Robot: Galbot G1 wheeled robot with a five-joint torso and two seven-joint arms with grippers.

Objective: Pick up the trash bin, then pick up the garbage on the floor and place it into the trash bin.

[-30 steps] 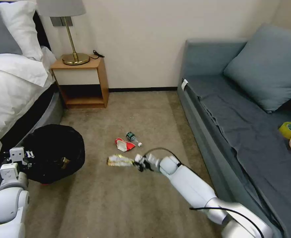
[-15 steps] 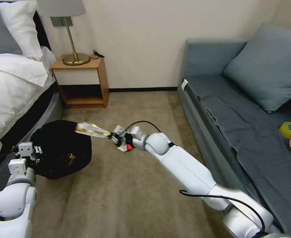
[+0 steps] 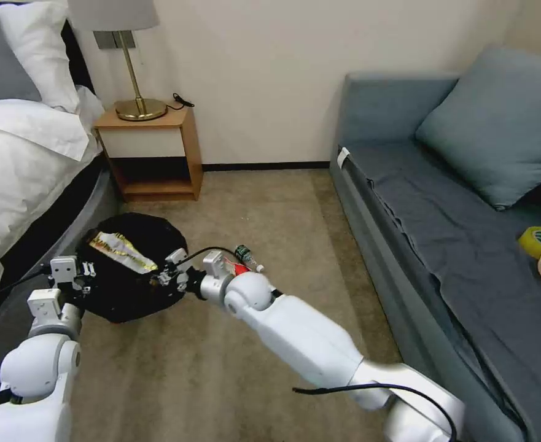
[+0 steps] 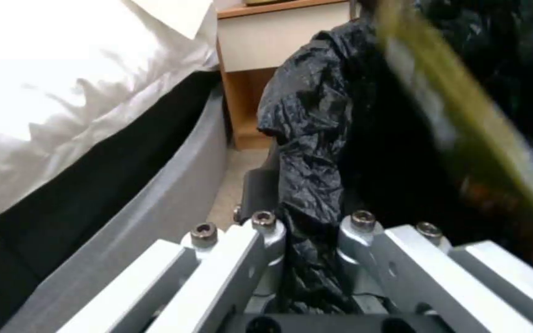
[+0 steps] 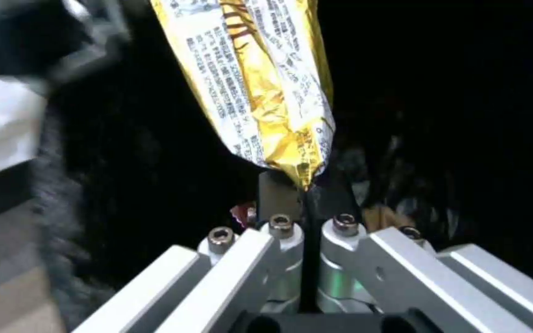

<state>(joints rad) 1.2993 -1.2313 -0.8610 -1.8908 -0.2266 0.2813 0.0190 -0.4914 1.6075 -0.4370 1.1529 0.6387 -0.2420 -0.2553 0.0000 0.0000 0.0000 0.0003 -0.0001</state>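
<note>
The trash bin (image 3: 136, 288), lined with a crinkly black bag (image 4: 316, 138), hangs tilted just above the carpet beside the bed. My left gripper (image 3: 81, 281) (image 4: 306, 219) is shut on the bag-covered rim. My right gripper (image 3: 164, 279) (image 5: 304, 196) reaches over the bin's mouth and is shut on the tail of the gold snack wrapper (image 3: 120, 248) (image 5: 260, 88), which lies across the black opening. More garbage sits on the floor behind my right wrist: a red-and-white pack (image 3: 241, 268), mostly hidden, and a small clear bottle (image 3: 246, 255).
The bed (image 3: 18, 166) runs along the left, with a wooden nightstand (image 3: 153, 150) and lamp beyond it. A grey sofa (image 3: 454, 233) fills the right side, with a yellow-green tape roll (image 3: 540, 240) on its seat. Open carpet lies between them.
My right arm has swung left, lifting the gold wrapper off the floor and carrying it over the bin's mouth. My left arm has brought the bin up and toward the middle.
</note>
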